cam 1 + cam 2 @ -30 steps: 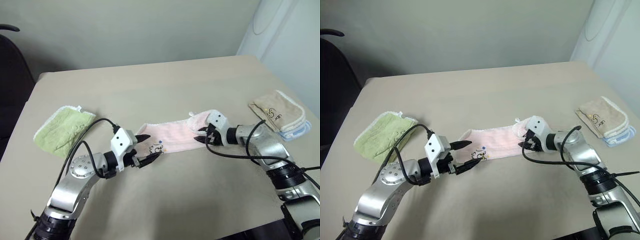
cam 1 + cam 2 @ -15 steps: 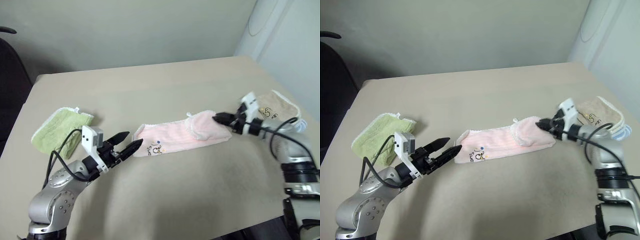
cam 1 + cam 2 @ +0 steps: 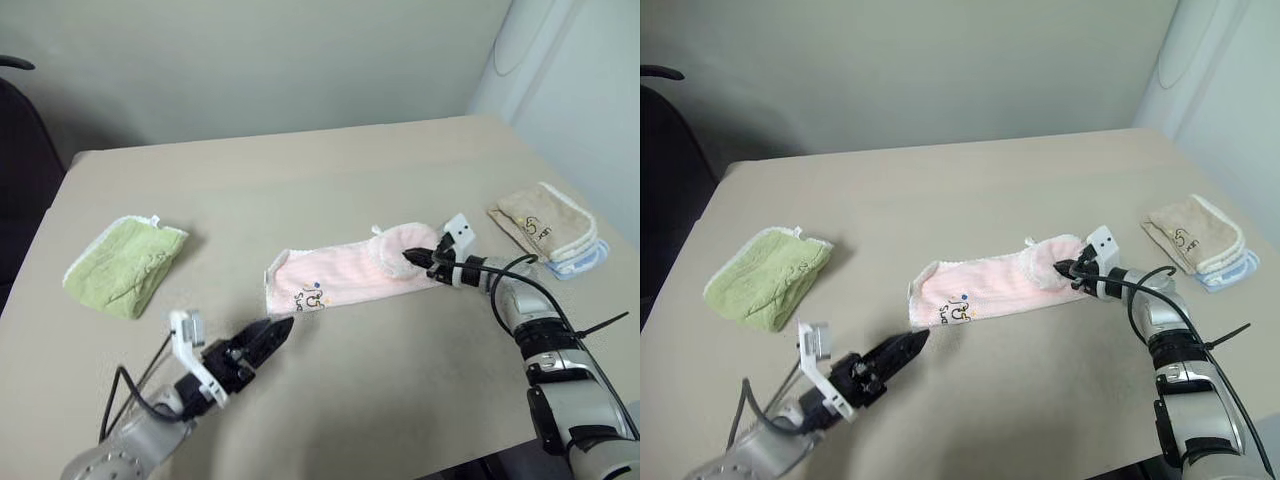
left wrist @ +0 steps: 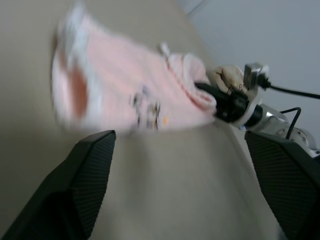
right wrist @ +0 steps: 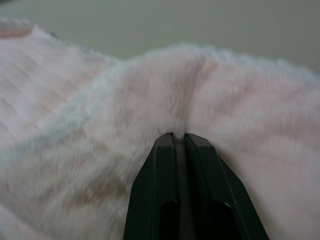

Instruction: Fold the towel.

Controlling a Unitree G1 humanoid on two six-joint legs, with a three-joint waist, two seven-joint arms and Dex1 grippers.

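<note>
The pale pink towel (image 3: 345, 273) is lying mid-table, long axis running left-right, with its right end flap folded over; the right gripper (image 3: 413, 257) is sitting right on that end, fingers pinched together into the terry. The left gripper (image 3: 268, 338), fingers spread and empty, is hanging toward the table's near edge, pointing at the towel's lettered left end. Compared with a second ago, the left has pulled back from that end, while the right has closed on the flap.

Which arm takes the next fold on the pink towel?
Left, probably. The right gripper is pinched shut on the pink towel's folded-over end, so it could hold it down. The left gripper stands open on the table, short of the towel.
</note>
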